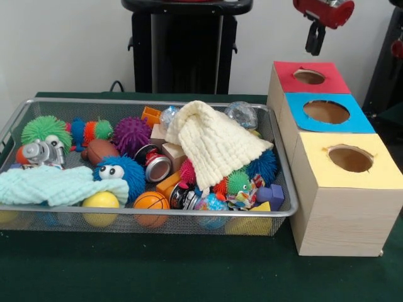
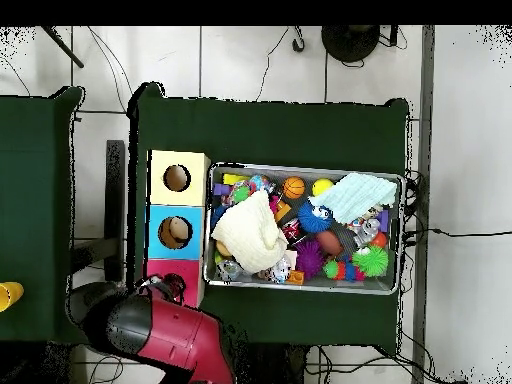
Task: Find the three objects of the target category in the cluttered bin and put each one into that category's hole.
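In the front view, the wire-mesh bin [image 1: 25,107] sat on the green table [image 1: 157,277], filling most of the table's left and middle. It was heaped with toys. A cream knitted cloth [image 1: 214,141] lay draped over the pile toward the bin's right half, and a pale mint cloth [image 1: 53,184] lay at its near left. Between them rested a blue fuzzy toy with googly eyes [image 1: 119,173], a small orange basketball [image 1: 151,201], a yellow ball [image 1: 101,200], a purple spiky ball [image 1: 131,133] and a green spiky ball [image 1: 44,129]. Just beside the bin, at the table's right edge, stood the pale wooden box [image 1: 340,220] with three holes in a row. The red-surround hole [image 1: 309,77] lay farthest back, behind the blue one [image 1: 326,112] and the yellow one [image 1: 350,158]. The gripper [image 1: 315,39] hung above the red hole, well clear of it; its pincer was pressed together.

In the overhead view, the red arm [image 2: 165,335] reached over the box's red end [image 2: 190,272], hiding most of that hole. The cream cloth [image 2: 250,232] covered the bin's [image 2: 300,288] box-side end.
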`<act>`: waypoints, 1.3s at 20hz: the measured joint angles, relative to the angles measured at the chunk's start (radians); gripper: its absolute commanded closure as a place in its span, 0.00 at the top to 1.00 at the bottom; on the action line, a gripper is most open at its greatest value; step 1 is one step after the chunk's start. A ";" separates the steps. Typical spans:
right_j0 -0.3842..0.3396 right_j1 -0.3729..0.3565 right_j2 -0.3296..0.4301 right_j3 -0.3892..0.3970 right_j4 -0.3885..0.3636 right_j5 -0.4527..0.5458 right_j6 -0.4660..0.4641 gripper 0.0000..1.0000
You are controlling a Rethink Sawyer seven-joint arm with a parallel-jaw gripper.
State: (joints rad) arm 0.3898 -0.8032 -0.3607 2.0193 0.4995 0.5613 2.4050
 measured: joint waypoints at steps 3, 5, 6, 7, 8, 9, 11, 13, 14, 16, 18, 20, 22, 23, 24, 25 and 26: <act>0.003 -0.026 -0.012 0.000 0.000 0.001 0.000 0.00; 0.005 -0.037 -0.017 0.000 -0.001 0.001 0.000 0.00; 0.005 -0.041 -0.020 0.000 -0.001 0.001 0.000 0.00; 0.005 -0.045 -0.022 0.000 -0.001 0.001 0.000 0.00; 0.004 -0.049 -0.025 0.000 -0.001 0.001 0.000 0.00; 0.004 -0.051 -0.028 0.000 -0.002 0.001 0.000 0.00; 0.003 -0.051 -0.030 0.000 -0.003 0.001 0.000 0.00; 0.001 -0.051 -0.031 0.000 -0.003 0.001 0.000 0.00; -0.001 -0.050 -0.031 0.000 -0.003 0.001 0.000 0.00; -0.006 -0.048 -0.032 -0.001 -0.003 0.001 0.000 0.00; -0.016 -0.047 -0.032 -0.001 -0.005 0.001 0.000 0.00; -0.026 -0.047 -0.033 -0.002 -0.013 0.001 0.000 0.00; -0.034 -0.047 -0.035 -0.004 -0.023 0.001 0.000 0.00; -0.040 -0.047 -0.036 -0.005 -0.031 0.001 0.000 0.00; -0.046 -0.047 -0.036 -0.005 -0.039 0.001 0.000 0.00; -0.052 -0.047 -0.037 -0.006 -0.048 0.001 0.000 0.00; -0.055 -0.048 -0.037 -0.006 -0.054 0.001 0.000 0.00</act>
State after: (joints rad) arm 0.3344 -0.8510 -0.3975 2.0133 0.4459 0.5627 2.4050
